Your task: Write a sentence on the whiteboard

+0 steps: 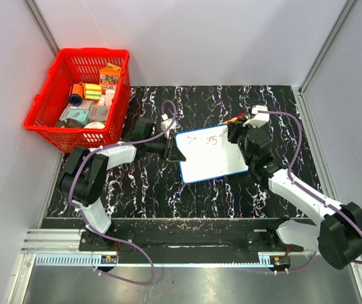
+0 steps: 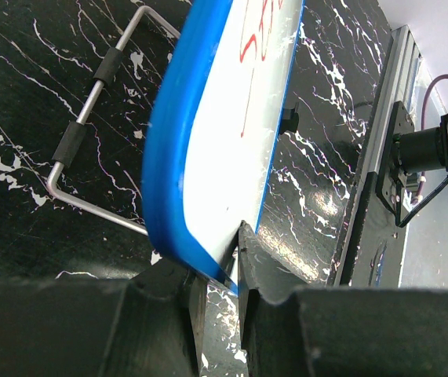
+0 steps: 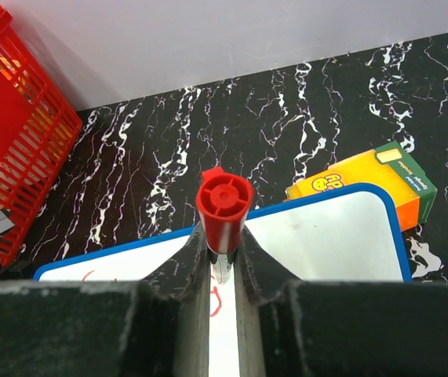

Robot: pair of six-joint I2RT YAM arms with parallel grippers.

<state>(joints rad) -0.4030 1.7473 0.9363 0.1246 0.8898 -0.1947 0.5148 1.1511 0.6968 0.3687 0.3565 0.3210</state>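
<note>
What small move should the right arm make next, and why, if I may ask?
Probably slide the red marker slightly onward along the whiteboard for the next letter: the right gripper grips it tip-down, the sentence is only a few strokes, and the left gripper clamps the board.

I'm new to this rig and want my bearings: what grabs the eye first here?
The blue-framed whiteboard at mid-table stands out, red scrawl near its far edge, the left end effector pinching its side. The right end effector grips a red marker over it. A red basket of packages sits far left.
</note>
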